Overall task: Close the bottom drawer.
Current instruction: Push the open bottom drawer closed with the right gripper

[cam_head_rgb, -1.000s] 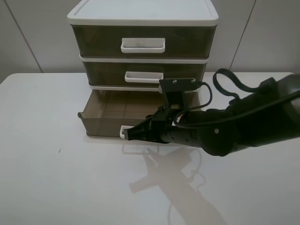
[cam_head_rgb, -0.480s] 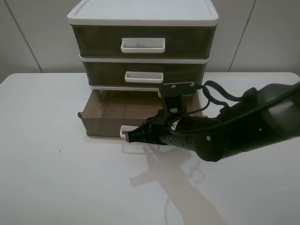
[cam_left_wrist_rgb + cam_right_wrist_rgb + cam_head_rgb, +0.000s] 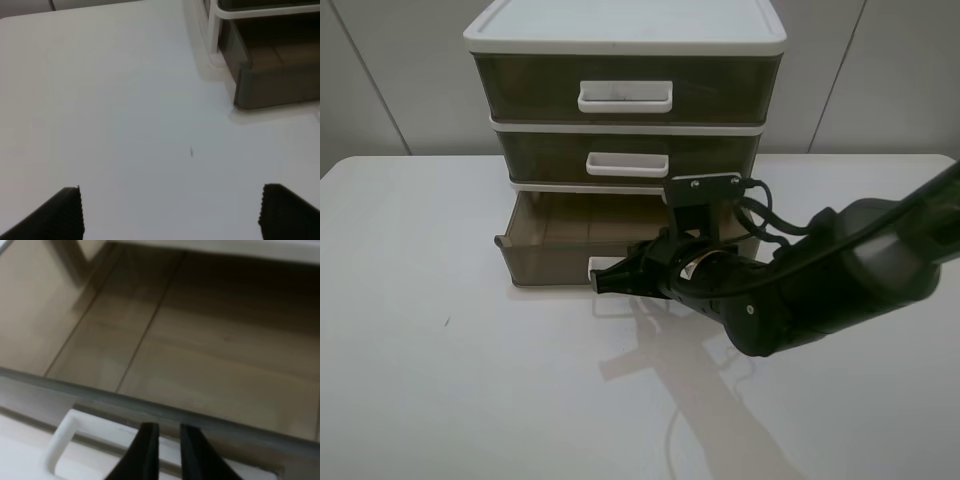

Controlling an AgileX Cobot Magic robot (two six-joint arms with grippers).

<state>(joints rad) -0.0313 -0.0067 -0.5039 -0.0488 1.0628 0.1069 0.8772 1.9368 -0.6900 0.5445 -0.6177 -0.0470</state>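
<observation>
The bottom drawer [image 3: 555, 262] is smoky-brown and stands partly pulled out of the white-framed three-drawer unit [image 3: 625, 40]. Its white loop handle [image 3: 597, 269] is at the front. My right gripper [image 3: 604, 283] has its fingers nearly together and its tips press against the handle and drawer front. The right wrist view shows the two dark fingertips [image 3: 147, 452] over the white handle [image 3: 67, 432], with the empty drawer floor [image 3: 200, 355] behind. My left gripper [image 3: 170, 215] is open and empty above the table, with the drawer's corner [image 3: 277, 87] ahead of it. It is out of the exterior view.
The middle drawer [image 3: 630, 155] and top drawer [image 3: 625, 90] are pushed in. The unit stands at the back of a white table [image 3: 440, 400]. My right arm and its cables [image 3: 800, 290] stretch across the table's right half.
The bottom drawer has slid back toward the unit and sticks out less. My right gripper has moved toward the unit with it, staying at the handle.
</observation>
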